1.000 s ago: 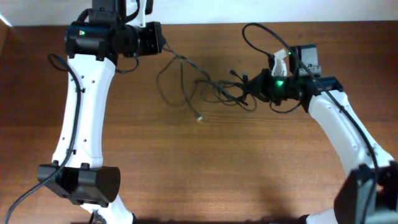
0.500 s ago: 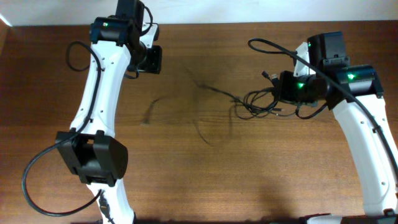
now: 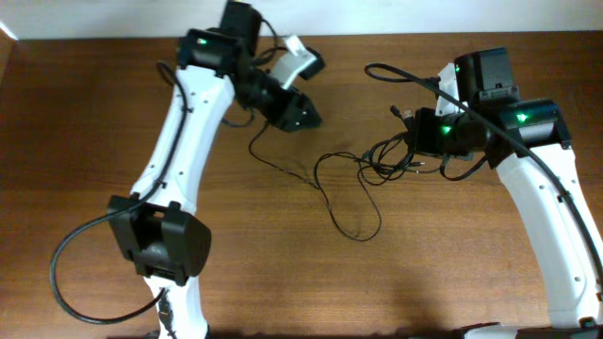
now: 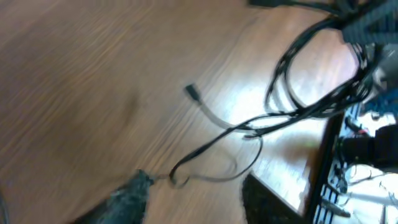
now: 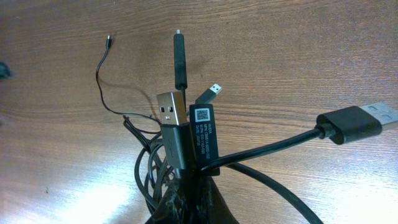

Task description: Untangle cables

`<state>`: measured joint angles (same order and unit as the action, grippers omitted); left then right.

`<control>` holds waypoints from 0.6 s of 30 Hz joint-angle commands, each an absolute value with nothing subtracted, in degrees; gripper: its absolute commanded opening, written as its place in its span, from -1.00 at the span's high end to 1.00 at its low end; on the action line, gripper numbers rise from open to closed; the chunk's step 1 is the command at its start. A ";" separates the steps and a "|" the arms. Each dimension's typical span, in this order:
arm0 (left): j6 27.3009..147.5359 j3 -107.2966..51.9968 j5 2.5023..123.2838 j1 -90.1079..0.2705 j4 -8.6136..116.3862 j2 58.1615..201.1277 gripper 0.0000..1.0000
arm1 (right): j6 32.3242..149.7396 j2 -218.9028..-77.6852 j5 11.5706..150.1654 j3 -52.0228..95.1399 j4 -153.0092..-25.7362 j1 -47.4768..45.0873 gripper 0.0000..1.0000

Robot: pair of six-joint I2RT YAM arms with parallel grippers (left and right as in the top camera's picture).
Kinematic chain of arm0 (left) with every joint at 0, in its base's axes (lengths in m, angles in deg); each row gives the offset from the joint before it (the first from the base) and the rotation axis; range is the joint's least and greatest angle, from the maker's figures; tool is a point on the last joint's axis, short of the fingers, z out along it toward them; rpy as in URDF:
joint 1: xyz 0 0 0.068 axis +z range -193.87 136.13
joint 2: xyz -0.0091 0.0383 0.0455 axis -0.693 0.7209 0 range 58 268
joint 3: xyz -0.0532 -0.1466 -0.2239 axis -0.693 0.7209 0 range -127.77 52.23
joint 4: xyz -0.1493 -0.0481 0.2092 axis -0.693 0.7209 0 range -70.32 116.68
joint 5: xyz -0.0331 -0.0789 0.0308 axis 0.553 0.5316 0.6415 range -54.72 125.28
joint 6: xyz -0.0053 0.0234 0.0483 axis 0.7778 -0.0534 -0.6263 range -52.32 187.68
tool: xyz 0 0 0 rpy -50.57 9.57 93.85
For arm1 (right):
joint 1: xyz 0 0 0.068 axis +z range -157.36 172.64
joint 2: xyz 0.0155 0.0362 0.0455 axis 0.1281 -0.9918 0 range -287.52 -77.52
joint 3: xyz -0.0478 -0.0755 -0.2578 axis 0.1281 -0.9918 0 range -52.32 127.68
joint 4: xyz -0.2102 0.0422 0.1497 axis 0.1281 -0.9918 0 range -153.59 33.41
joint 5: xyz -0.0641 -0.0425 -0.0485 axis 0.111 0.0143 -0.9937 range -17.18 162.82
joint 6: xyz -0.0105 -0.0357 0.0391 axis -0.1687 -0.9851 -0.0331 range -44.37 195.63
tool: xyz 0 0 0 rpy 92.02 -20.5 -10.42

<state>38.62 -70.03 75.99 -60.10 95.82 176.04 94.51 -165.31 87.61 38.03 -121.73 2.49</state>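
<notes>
In the right wrist view my right gripper (image 5: 196, 186) is shut on a bunch of black cables (image 5: 186, 146). A silvery USB plug (image 5: 171, 109), a labelled plug (image 5: 204, 124) and a thick black USB plug (image 5: 357, 123) stick out of it. Overhead, the same bunch (image 3: 391, 155) hangs at my right gripper (image 3: 415, 137). One thin cable (image 3: 330, 188) trails from the bunch across the table in loose loops. My left gripper (image 3: 300, 111) hovers over its left part. In the blurred left wrist view it (image 4: 196, 183) is open, with a small loop of thin cable (image 4: 186, 174) lying on the wood between the fingertips.
The brown wooden table (image 3: 283, 282) fills the view, with a pale wall strip along its far edge (image 3: 330, 17). Thick black arm cables (image 3: 80, 254) hang beside the left arm's base. A glare patch (image 4: 292, 155) lies on the wood near the bunch.
My left gripper opened, let go of the thin cable and swung right towards the middle. The right arm drew the bunch to the right, and the thin cable now lies slack on the table.
</notes>
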 commanded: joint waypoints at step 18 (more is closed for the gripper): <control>49.05 -70.53 91.31 -71.99 81.44 184.76 0.22 | 95.58 -164.24 92.77 38.99 -120.64 -0.31 0.92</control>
<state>48.92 -70.03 91.88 -71.94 81.11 184.28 95.16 -165.31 91.57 38.03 -120.88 -0.31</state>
